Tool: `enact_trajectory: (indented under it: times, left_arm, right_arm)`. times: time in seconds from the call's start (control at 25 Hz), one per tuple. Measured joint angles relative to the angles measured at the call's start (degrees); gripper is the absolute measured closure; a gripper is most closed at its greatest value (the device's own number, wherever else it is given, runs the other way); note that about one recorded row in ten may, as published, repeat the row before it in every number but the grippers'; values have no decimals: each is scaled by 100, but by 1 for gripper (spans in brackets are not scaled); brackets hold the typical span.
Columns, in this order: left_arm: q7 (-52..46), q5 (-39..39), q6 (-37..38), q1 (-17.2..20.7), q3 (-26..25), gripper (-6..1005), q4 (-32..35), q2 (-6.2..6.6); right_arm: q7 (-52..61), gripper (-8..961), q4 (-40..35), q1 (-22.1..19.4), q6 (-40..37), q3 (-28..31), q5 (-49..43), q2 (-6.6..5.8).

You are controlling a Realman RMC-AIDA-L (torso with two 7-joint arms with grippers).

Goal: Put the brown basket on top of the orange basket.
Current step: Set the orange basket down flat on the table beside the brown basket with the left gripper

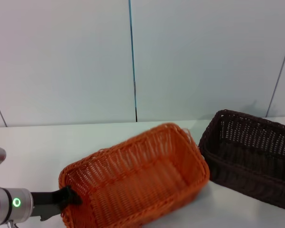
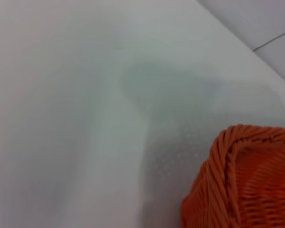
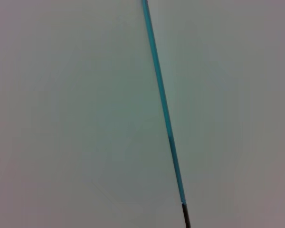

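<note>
The orange basket (image 1: 135,183) is held tipped above the white table (image 1: 38,147), close to the robot. The left gripper (image 1: 69,197) pinches its near left rim. The brown basket (image 1: 251,156) stands just beside it, farther right. A white wall (image 1: 61,57) is behind.

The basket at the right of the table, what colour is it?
Dark brown basket; the head view shows it best.
</note>
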Motion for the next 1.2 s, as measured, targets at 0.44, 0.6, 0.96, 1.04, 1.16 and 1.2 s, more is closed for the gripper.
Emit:
enact_trajectory:
  times: [0.44,0.6,0.96,1.04,1.16,1.2]
  left_arm:
    - [56,14,-10,4,87,877,-21,2]
    - [45,23,259,25,87,881,228,6]
    - [20,63,776,64,78,865,620,29]
    - [19,121,828,65,83,860,618,39]
    - [14,291,921,42,85,854,606,45]
    - [-4,359,945,31,79,852,601,45]
  right_arm:
    - [-6,241,5,3,21,3,0,-1]
    - [-6,241,5,7,24,16,0,-1]
    - [-6,241,-10,7,26,41,0,-1]
    - [-6,241,-14,7,25,41,0,1]
    - [-6,241,-16,6,25,41,0,7]
    - [-5,241,-18,8,25,37,0,8]
